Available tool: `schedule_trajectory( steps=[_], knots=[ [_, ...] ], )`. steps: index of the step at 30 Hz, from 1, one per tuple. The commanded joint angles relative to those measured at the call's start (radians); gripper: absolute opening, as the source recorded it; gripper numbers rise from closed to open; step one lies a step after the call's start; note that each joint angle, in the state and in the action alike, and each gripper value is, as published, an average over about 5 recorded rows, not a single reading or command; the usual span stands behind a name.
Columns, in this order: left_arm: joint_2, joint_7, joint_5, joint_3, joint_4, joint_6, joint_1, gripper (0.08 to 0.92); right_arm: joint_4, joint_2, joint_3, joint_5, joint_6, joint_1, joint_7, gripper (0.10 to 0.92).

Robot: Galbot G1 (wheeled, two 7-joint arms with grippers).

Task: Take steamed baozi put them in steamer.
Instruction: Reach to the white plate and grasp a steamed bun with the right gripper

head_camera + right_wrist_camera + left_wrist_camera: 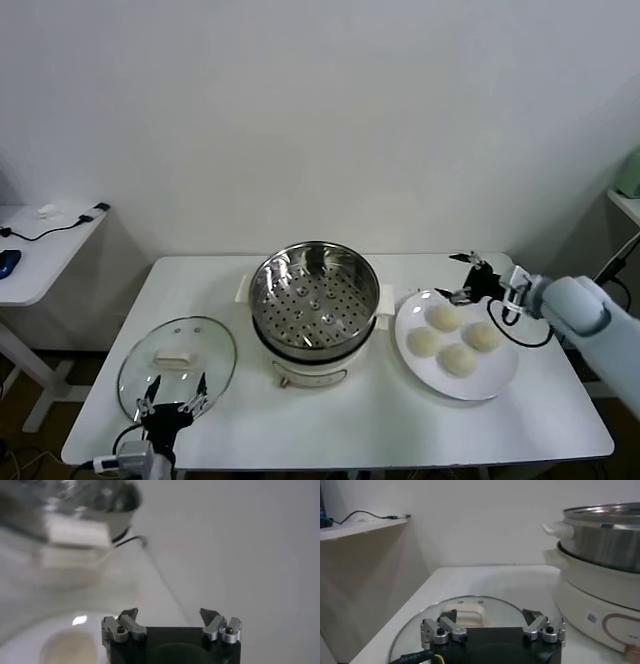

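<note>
Four cream-white baozi lie on a white plate (440,378) at the right: one at the far left (445,317), one at the right (482,336), one at the left (423,342) and one nearest me (459,360). The empty steel steamer (314,295) stands on its cream pot base at mid table. My right gripper (466,279) is open, hovering high by the plate's far edge, beside the far baozi. One baozi (67,647) shows in the right wrist view, to the left of the open gripper (169,613). My left gripper (172,396) is open, parked over the glass lid.
A round glass lid (177,365) with a cream handle lies at the table's front left; it also shows in the left wrist view (470,610), with the pot base (600,600) to one side. A side desk (40,245) with cables stands far left.
</note>
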Motion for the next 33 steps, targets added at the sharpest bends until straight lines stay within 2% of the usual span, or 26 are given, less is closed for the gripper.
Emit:
schedule_trajectory(
  steps=[1, 6, 17, 33],
  knots=[
    [-0.005, 0.001, 0.006, 0.010, -0.008, -0.003, 0.002, 0.823, -0.213, -0.093, -0.707, -0.098, 0.072, 0.635, -0.418, 0.823],
    [-0.017, 0.002, 0.016, 0.012, -0.006, -0.003, -0.002, 0.823, -0.307, 0.045, -0.898, -0.053, 0.009, 0.775, -0.399, 0.823],
    [-0.043, 0.000, 0.033, 0.005, -0.001, -0.010, -0.003, 0.823, -0.460, 0.267, -0.854, -0.005, -0.081, 0.644, -0.333, 0.823],
    [-0.052, -0.001, 0.047, 0.007, -0.003, -0.019, 0.004, 0.823, -0.624, 0.418, -0.780, -0.080, -0.050, 0.544, -0.316, 0.823]
  ],
)
